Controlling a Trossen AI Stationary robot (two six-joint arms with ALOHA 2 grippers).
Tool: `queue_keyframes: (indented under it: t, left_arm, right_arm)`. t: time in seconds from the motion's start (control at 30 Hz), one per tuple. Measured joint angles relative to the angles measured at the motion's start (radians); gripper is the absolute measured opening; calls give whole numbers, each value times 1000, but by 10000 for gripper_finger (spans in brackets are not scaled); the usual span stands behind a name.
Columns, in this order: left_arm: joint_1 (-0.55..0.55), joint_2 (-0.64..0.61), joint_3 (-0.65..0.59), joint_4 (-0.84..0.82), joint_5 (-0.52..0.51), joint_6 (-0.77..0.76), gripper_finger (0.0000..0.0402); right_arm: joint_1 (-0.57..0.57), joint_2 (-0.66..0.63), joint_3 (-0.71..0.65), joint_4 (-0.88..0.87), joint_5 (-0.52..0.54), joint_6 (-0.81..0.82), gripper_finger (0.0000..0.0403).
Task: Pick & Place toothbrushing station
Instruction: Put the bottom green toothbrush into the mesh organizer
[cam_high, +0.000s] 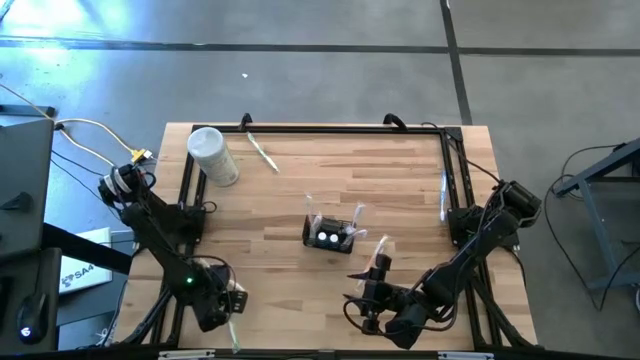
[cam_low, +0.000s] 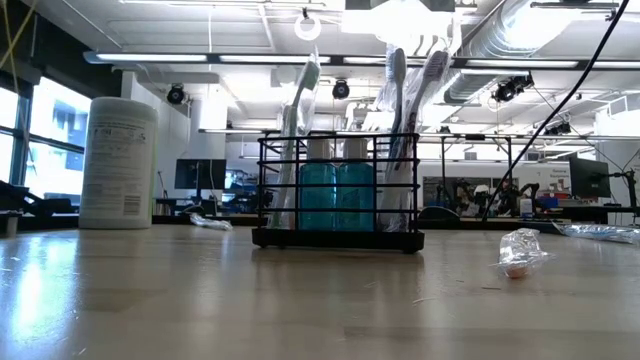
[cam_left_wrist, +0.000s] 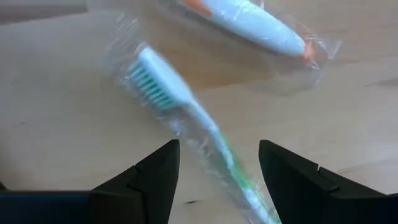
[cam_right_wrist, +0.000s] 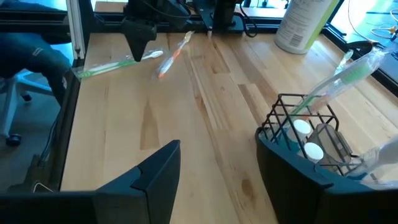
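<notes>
Two pincers work the near edge of the desk (cam_high: 400, 190), and neither touches the toothbrushing station (cam_high: 331, 235), which stands near the desk's middle. The left pincer (cam_left_wrist: 217, 168) hangs low at the near-left corner with its fingers spread wide on either side of a green toothbrush (cam_left_wrist: 186, 112) sealed in clear wrap; nothing is gripped yet. An orange-tipped wrapped toothbrush (cam_left_wrist: 249, 22) lies just beyond it, close enough that a careless closing could catch its wrap too, or nudge both brushes askew. The slick film may also let the green brush slide or swivel as the fingers close. The right pincer (cam_right_wrist: 217, 168) hovers at the near-right, also wide apart and holding nothing, with the station just ahead of one finger; a forward sweep from there could knock the rack or bend the brushes leaning out of it.

In the low view the station is a small black wire rack, upright on a flat base, holding two teal bottles with white caps and several wrapped toothbrushes standing tall above its rim. It looks light and top-heavy, so a bump high on the brushes would probably tip it. A white cylindrical container (cam_high: 213, 156) stands well apart at the far-left, and a wrapped toothbrush lies on the desk to one side of the rack.
</notes>
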Motion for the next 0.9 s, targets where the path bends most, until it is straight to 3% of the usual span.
queue_keyframes:
  t: [0.47,0.6,0.8,0.9]
  left_arm:
    - [34,112,4,40,108,62,207]
    - [41,120,3,43,147,106,158]
    - [39,122,2,40,142,140,24]
    - [39,122,2,45,142,182,20]
  right_arm:
    - [0,0,0,2,-1,0,203]
    - [0,0,0,2,-29,1,203]
    - [0,0,0,-2,-50,22,203]
    - [2,0,0,-2,-50,24,203]
